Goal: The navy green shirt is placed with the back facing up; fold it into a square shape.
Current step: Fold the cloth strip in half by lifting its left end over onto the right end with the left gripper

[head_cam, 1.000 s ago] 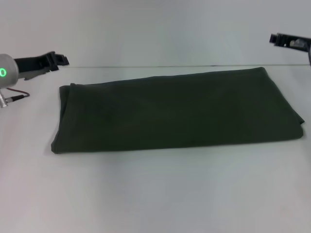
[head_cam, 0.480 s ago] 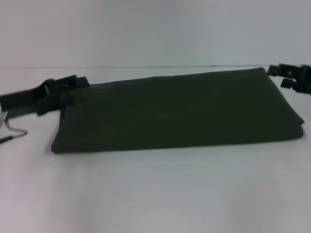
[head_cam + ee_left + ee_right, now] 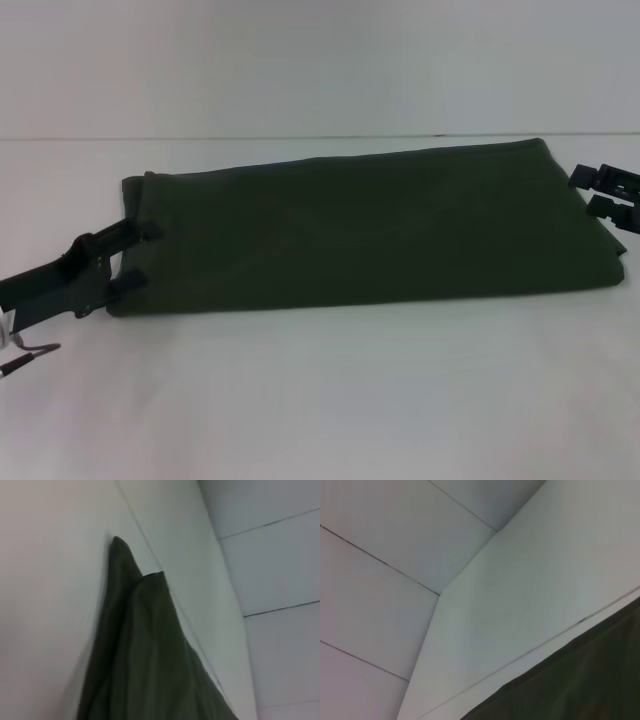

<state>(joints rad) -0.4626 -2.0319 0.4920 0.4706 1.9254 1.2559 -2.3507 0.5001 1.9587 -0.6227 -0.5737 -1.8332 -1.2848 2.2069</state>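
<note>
The navy green shirt [image 3: 370, 225] lies flat on the white table as a long folded rectangle, plain side up, no buttons showing. My left gripper [image 3: 150, 254] is at the shirt's left short edge, fingers apart, one finger [image 3: 145, 231] toward the far corner and one toward the near corner. My right gripper [image 3: 585, 195] is at the shirt's right short edge, fingers apart and holding nothing. I cannot tell whether either touches the cloth. The left wrist view shows the shirt's corner [image 3: 145, 655]. The right wrist view shows a shirt edge [image 3: 580, 680].
The white table [image 3: 320, 400] stretches in front of the shirt to the near edge. A pale wall stands behind the table's far edge [image 3: 320, 137]. A thin cable [image 3: 25, 357] hangs by my left arm.
Both arms have come nearer from the back. My left gripper moved nearer, to the shirt's left edge. My right gripper moved to the shirt's right edge. The shirt has not moved.
</note>
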